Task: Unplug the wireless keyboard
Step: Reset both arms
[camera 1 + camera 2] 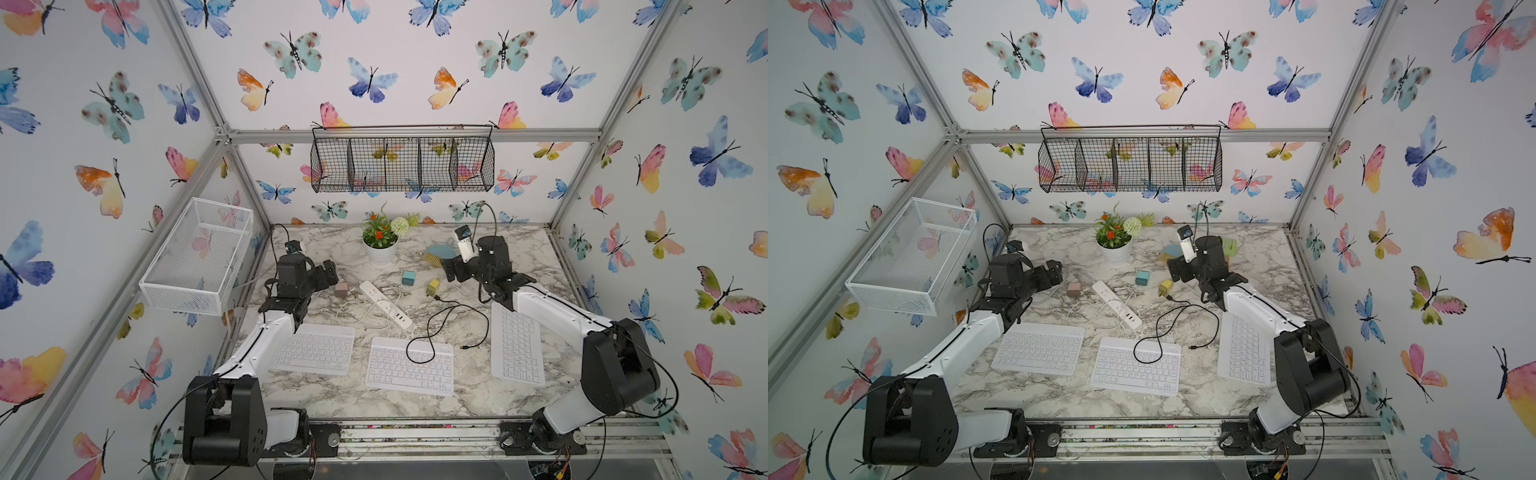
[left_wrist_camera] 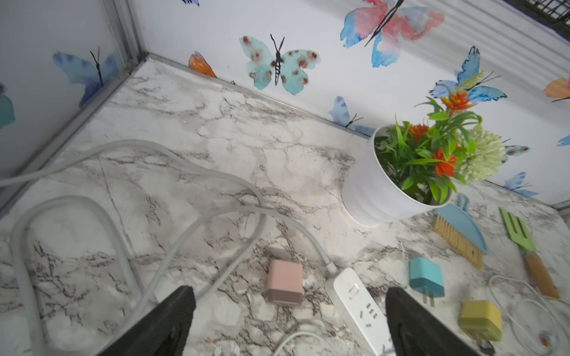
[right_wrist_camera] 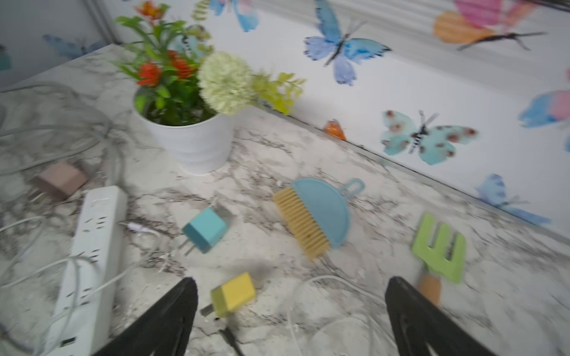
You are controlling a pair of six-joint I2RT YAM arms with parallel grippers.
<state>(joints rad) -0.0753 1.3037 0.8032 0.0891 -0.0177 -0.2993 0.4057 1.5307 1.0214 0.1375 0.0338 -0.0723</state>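
Your left pincer (image 2: 290, 297) and right pincer (image 3: 293, 286) stood wide open, empty. Keyboard (image 1: 409, 365) lay front-centre on the surface (image 1: 332, 399), black cable (image 1: 429, 328) looped over it, plug end apparently loose. Risk: your arm snagging that loop could have dragged the keyboard.

No writing can be read anywhere. The keys of the left keyboard (image 1: 316, 349), the middle keyboard (image 1: 409, 372) and the right keyboard (image 1: 517, 349) carry faint marks, too small to make out in both top views. The power strip (image 2: 357, 305) shows no legible print in the wrist views.
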